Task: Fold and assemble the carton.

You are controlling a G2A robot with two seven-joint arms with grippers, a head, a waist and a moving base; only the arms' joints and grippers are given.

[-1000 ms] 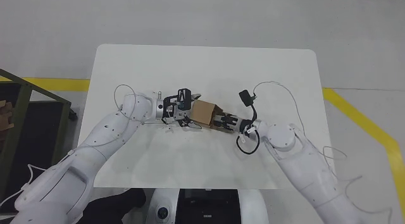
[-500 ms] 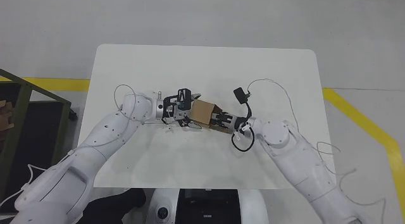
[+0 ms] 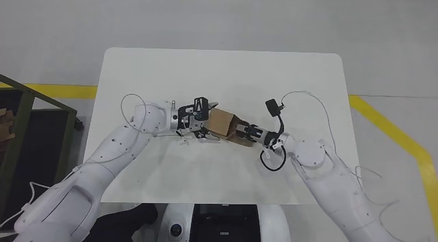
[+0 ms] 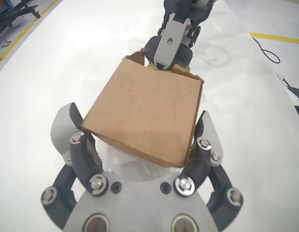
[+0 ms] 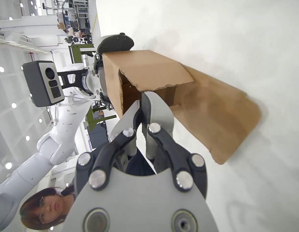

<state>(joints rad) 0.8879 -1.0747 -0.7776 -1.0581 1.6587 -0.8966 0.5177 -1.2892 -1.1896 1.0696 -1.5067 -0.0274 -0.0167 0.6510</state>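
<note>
Carton: a brown cardboard carton [image 3: 220, 122] [image 4: 149, 112] [image 5: 149, 71] lies on its side near the middle of the white table [image 3: 137, 71], a little toward the robot's edge, between the two grippers.
Open end: it faces the right arm. Its upper edge is torn and ragged, and the dark inside shows in the right wrist view.
Long flap: the long flap [image 5: 212, 121] juts from the open end and lies flat on the table, beside the right gripper.
Left gripper: the left gripper [image 3: 203, 124] [image 4: 137, 131] is open around the carton's closed end, with one finger at each side wall. The near bottom edge is raised a little off the table.
Right gripper: the right gripper [image 3: 241, 132] [image 5: 144, 100] [image 4: 164, 61] has its fingers pressed together. The tips sit at the torn upper edge of the open end and touch the cardboard there. Whether a sliver of cardboard sits between them cannot be told.
Arms: they meet from opposite sides, nearly in one line across the table.
</note>
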